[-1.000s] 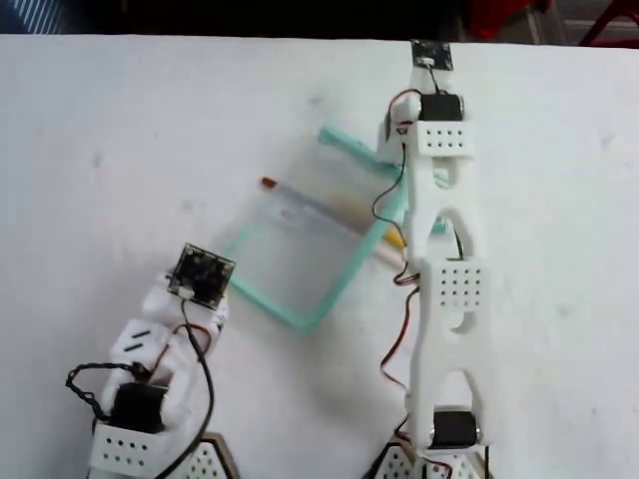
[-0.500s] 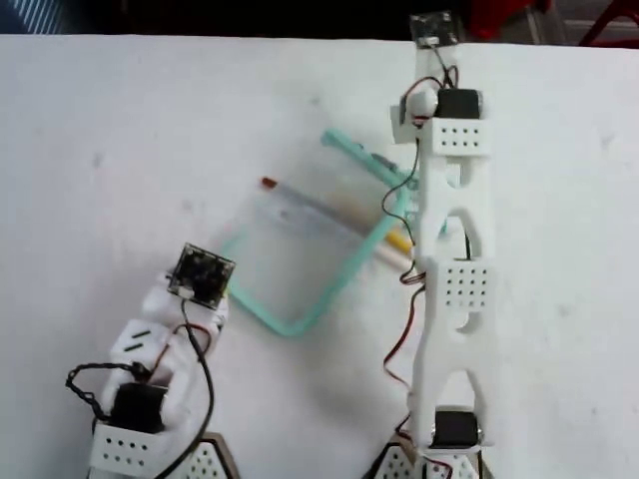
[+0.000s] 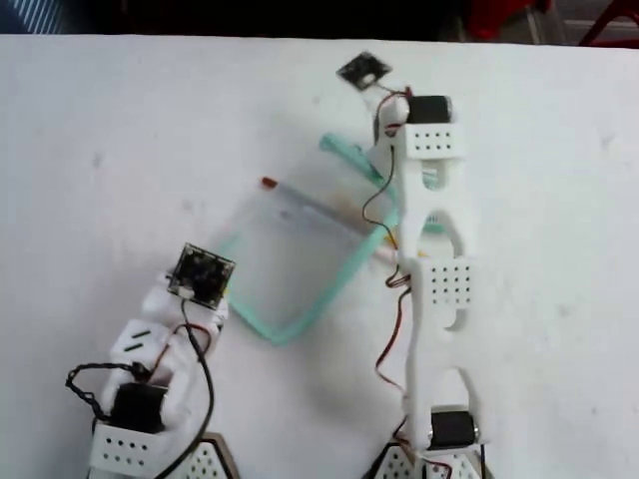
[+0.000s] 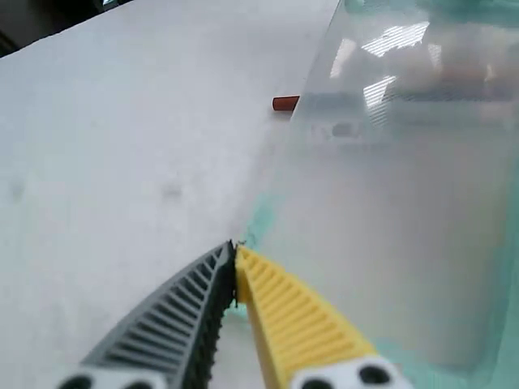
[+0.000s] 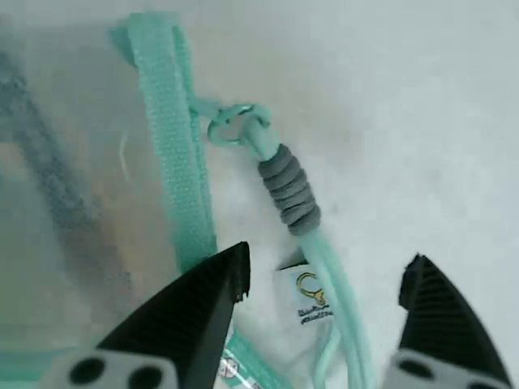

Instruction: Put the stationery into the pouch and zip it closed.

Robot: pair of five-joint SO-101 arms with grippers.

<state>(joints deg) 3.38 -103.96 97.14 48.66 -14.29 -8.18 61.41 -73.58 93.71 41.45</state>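
Note:
The clear pouch (image 3: 300, 261) with a teal edge lies in the middle of the table, with a pen and other stationery blurred inside. The pen's red end (image 3: 268, 183) pokes out midway along the pouch's far left side. My right arm (image 3: 429, 145) stretches over the pouch's right edge. Its gripper (image 5: 328, 259) is open, straddling the teal zip cord with grey binding (image 5: 289, 193) beside the zipper tape (image 5: 166, 146). My left gripper (image 4: 235, 253) is shut on the pouch's left edge (image 4: 405, 211).
A white tag (image 5: 308, 298) lies by the cord. My left arm (image 3: 160, 349) rests at the front left. Bare white table (image 3: 130, 150) spreads left of and behind the pouch, and the far edge meets a dark background.
My right arm's wrist has swung left over the pouch's top corner. The pouch's near corner has slid a little to the left. The left arm has stayed put.

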